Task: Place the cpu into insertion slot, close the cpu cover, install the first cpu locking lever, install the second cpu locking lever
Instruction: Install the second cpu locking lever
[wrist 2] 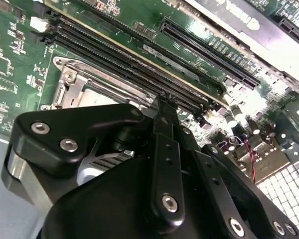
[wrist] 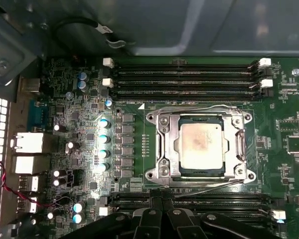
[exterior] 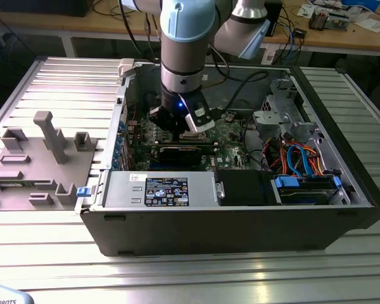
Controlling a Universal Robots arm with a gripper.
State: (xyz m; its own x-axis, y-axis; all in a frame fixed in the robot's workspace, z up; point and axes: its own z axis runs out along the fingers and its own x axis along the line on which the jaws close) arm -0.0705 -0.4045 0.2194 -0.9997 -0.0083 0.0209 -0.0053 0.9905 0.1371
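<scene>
Green circuit board (exterior: 225, 136) lies on the floor of the open dark computer case (exterior: 240, 221) in the exterior view, and the grey and pale blue robot arm (exterior: 187, 44) reaches straight down into the case, its black gripper (exterior: 177, 123) low over the board, near the long black memory slots. In the second wrist view the gripper's black fingers (wrist 2: 162, 114) stand drawn together to a narrow tip with nothing between them, just above the memory slots (wrist 2: 139, 64) and beside the silver metal rim of the insertion slot (wrist 2: 70, 82). In the first wrist view the square cpu (wrist: 201, 148) with its silvery-grey metal top sits in the insertion slot, the silver-grey cpu cover (wrist: 165, 149) framing it, while the gripper (wrist: 162, 199) hangs at the neighbouring memory slots (wrist: 184, 74)
</scene>
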